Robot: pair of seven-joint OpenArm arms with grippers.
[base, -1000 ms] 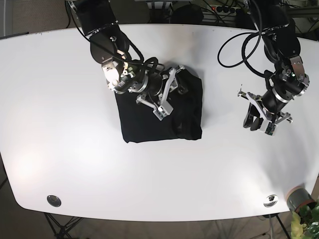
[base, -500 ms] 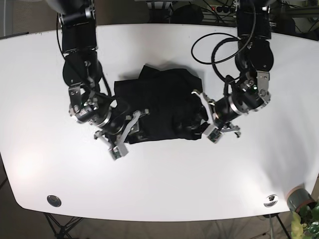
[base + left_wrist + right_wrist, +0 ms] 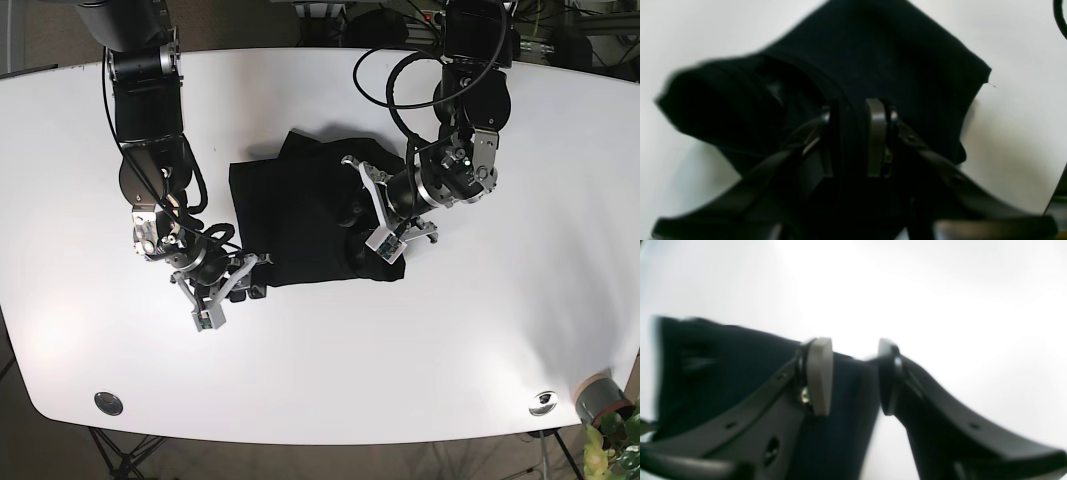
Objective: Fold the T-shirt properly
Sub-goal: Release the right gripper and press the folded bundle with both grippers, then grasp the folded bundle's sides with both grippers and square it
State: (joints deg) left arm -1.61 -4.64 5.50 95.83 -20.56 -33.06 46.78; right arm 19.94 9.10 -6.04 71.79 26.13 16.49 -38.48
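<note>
The black T-shirt (image 3: 300,215) lies folded in a rough rectangle at the table's middle. In the left wrist view, my left gripper (image 3: 852,140) is nearly shut above the T-shirt (image 3: 873,56), with nothing held between its fingers. From the base view, the left gripper (image 3: 372,215) sits over the shirt's right side. My right gripper (image 3: 232,290) is at the shirt's lower left corner. It is open (image 3: 853,376), and its fingers straddle the edge of the dark cloth (image 3: 723,373), which lies flat beneath them.
The white table (image 3: 450,350) spreads wide around the shirt. Two metal discs are set near its front edge (image 3: 108,403) (image 3: 543,402). Black cables (image 3: 400,80) loop above the left arm. A grey pot with a plant (image 3: 600,400) stands at the front right corner.
My left gripper has moved from the shirt's right edge to above the cloth. My right gripper has moved toward the shirt's lower left corner.
</note>
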